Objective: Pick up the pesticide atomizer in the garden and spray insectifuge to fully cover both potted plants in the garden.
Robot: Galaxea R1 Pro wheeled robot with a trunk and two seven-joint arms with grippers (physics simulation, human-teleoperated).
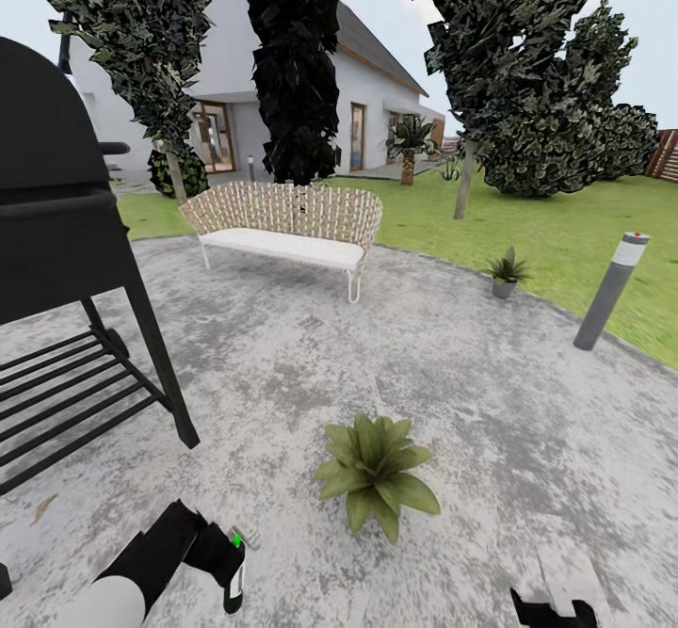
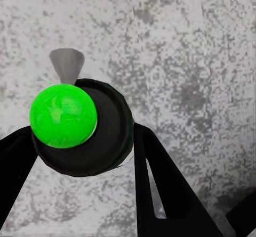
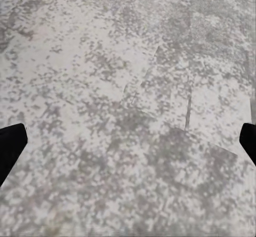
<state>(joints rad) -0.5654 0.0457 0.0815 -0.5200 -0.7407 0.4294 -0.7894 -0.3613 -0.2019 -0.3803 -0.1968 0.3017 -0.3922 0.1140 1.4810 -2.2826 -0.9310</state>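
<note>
- The pesticide atomizer (image 1: 234, 579) is a slim dark bottle with a bright green spot and a pale spray head near its top; it sits at about 7 o'clock in the head view, upright, low over the stone patio (image 1: 471, 402).
- From the left wrist camera the atomizer (image 2: 80, 128) is seen end-on: a round black body, a glossy green ball on it, and a grey nozzle sticking out past it.
- The left gripper (image 1: 221, 557) is clamped on the atomizer, one black finger (image 2: 170, 194) pressed to either side.
- One black grill (image 1: 66, 261) stands at 9 o'clock.
- One wicker bench (image 1: 282, 223) with a white seat is at 11 o'clock.
- Two potted plants: one broad-leaved rosette (image 1: 375, 473) at 6 o'clock, near the atomizer, and a second (image 1: 507, 273) at 2 o'clock by the patio edge.
- One grey bollard lamp (image 1: 612, 289) leans at 3 o'clock.
- The right gripper (image 1: 554, 612) is at 5 o'clock, its fingers (image 3: 12, 146) wide apart over bare stone.
</note>
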